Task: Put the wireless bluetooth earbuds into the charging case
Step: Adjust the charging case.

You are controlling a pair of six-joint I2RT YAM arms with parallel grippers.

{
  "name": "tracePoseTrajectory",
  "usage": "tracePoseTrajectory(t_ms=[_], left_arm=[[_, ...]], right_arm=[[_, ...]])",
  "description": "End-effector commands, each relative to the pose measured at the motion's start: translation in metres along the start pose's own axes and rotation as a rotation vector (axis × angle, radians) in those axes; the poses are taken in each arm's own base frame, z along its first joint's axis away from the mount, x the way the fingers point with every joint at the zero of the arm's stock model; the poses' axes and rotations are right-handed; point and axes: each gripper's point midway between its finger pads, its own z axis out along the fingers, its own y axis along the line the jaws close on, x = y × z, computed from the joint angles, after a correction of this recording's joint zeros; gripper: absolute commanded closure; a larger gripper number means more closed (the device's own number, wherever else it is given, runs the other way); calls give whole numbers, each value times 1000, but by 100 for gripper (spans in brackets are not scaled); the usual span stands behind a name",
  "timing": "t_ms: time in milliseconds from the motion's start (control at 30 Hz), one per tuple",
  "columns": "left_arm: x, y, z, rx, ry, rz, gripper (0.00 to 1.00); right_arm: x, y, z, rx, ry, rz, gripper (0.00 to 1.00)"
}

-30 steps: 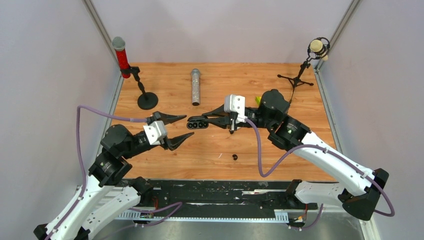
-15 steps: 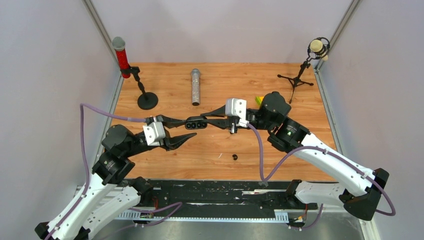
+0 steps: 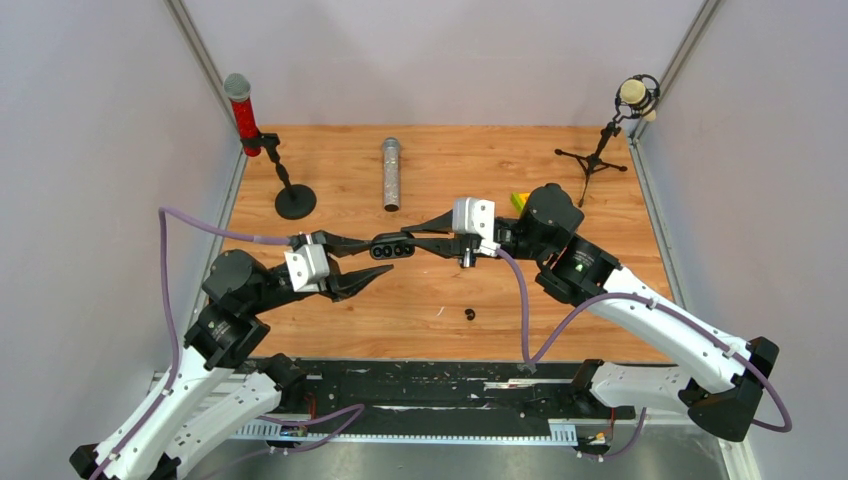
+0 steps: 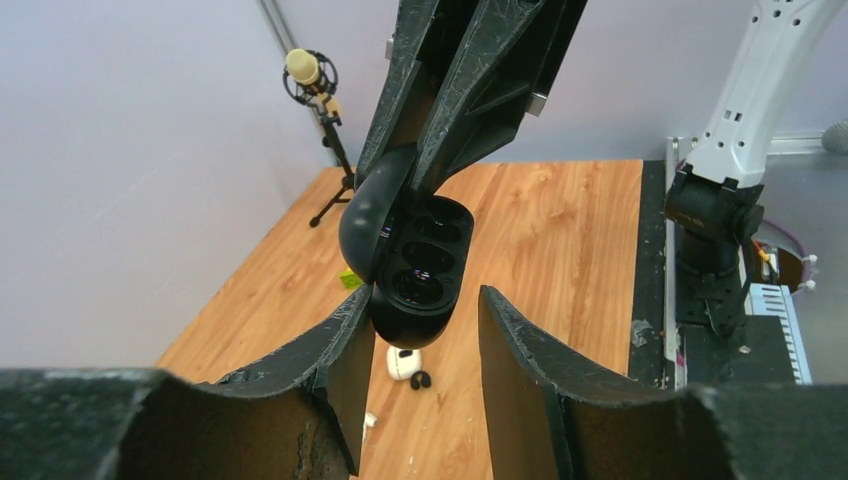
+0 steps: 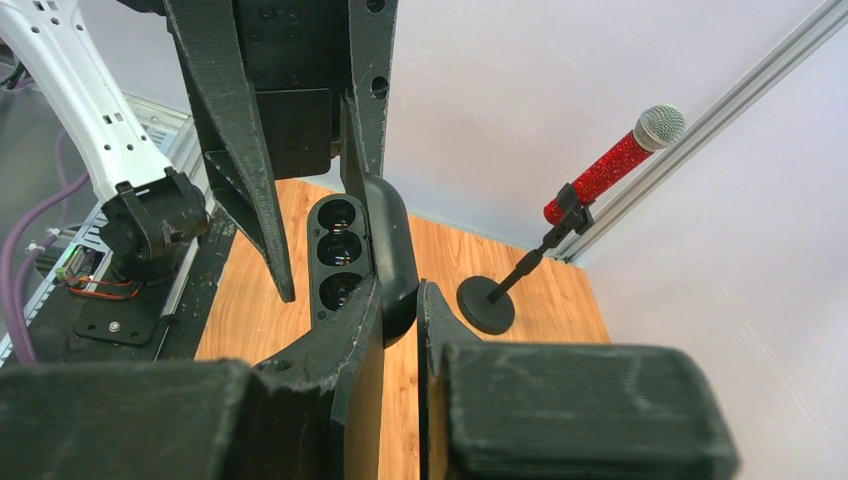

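The black charging case (image 3: 393,246) hangs open above the table's middle, its empty wells (image 5: 338,250) facing up. My right gripper (image 5: 398,290) is shut on its lid (image 5: 395,245) from the right. My left gripper (image 4: 420,325) is open around the case's near end (image 4: 420,300). One of its fingers (image 4: 345,345) touches the case, and the other (image 4: 515,350) stands apart from it. A black earbud (image 3: 470,315) lies on the wood below, also seen in the left wrist view (image 4: 420,380) next to a small white rounded piece (image 4: 402,362).
A silver microphone (image 3: 390,174) lies at the back centre. A red microphone on a round stand (image 3: 294,200) is at the back left, and a tripod microphone (image 3: 598,150) at the back right. A yellow-green object (image 3: 518,200) sits by the right arm. A white sliver (image 3: 440,311) lies near the earbud.
My left gripper has stayed close to the case and its jaws have narrowed around the case's end. The right gripper has held the case almost still.
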Motion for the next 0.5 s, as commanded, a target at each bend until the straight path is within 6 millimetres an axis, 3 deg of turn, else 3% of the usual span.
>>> tracePoseTrajectory(t_ms=[0,333,467], left_arm=[[-7,-2,2,17,-29,7,53],[-6,-4,2,36,-28,37,94],[-6,-5,1,41,-24,62,100]], right_arm=[[-19,-2,0,0,-59,-55,100],[-20,-1,0,-7,-64,-56,100],[-20,1,0,-15,-65,-52,100]])
